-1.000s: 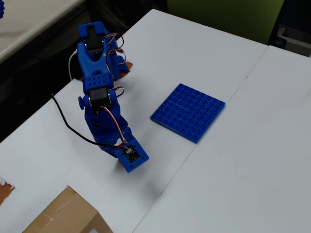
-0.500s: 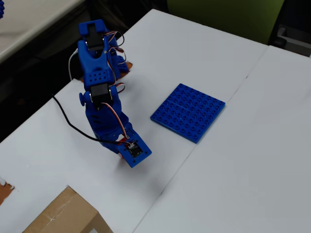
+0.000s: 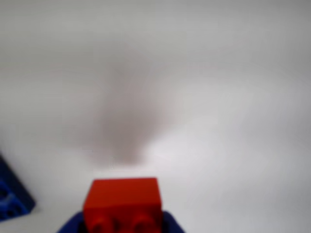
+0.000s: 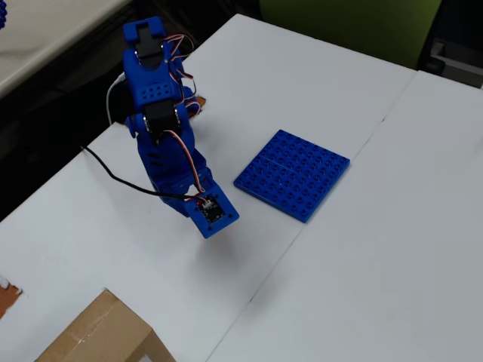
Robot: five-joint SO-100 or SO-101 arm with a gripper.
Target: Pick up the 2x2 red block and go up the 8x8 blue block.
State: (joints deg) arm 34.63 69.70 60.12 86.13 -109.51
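Note:
In the wrist view the 2x2 red block sits at the bottom edge, held between my blue fingers, above the white table with its shadow below. My gripper is shut on it. A corner of the 8x8 blue block shows at the lower left of that view. In the overhead view the 8x8 blue block lies flat on the white table, to the right of the blue arm. The arm's wrist camera mount hides the gripper and the red block there; it hangs left of the plate.
A cardboard box stands at the bottom left of the overhead view. A seam runs between two white table tops. The table's left edge drops to a dark gap. A black cable trails from the arm.

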